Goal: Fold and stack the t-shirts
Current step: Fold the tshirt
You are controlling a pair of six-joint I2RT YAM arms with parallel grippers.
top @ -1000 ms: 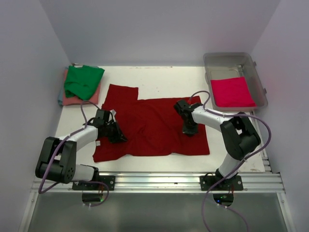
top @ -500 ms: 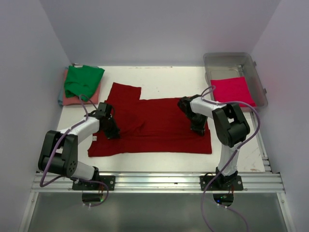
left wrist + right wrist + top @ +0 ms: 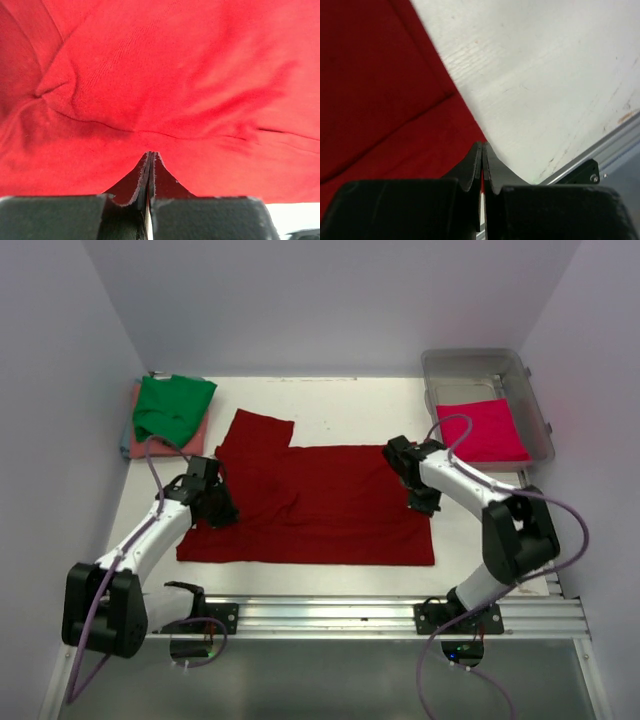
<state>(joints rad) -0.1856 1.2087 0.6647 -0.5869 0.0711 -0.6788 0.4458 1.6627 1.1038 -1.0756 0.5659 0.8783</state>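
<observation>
A large dark red t-shirt (image 3: 320,505) lies spread flat across the middle of the table, one sleeve pointing to the back left. My left gripper (image 3: 222,512) is shut, its tips raised a little above the shirt's left side. The left wrist view shows those closed tips (image 3: 151,154) over red cloth (image 3: 175,75), with nothing pinched between them. At the shirt's right edge my right gripper (image 3: 422,504) is also shut. In the right wrist view its tips (image 3: 483,145) hover above where the cloth (image 3: 370,75) meets the white table (image 3: 545,75). A green t-shirt (image 3: 172,405) lies on a salmon pink one (image 3: 150,448) at the back left.
A clear plastic tub (image 3: 470,355) at the back right holds a folded bright pinkish-red t-shirt (image 3: 482,430). White walls close in the left, back and right sides. A metal rail (image 3: 330,615) with both arm bases runs along the near edge.
Both shut grippers moved outward over the dark red shirt, left going left and right going right. The cloth now lies wider and flatter with fewer wrinkles.
</observation>
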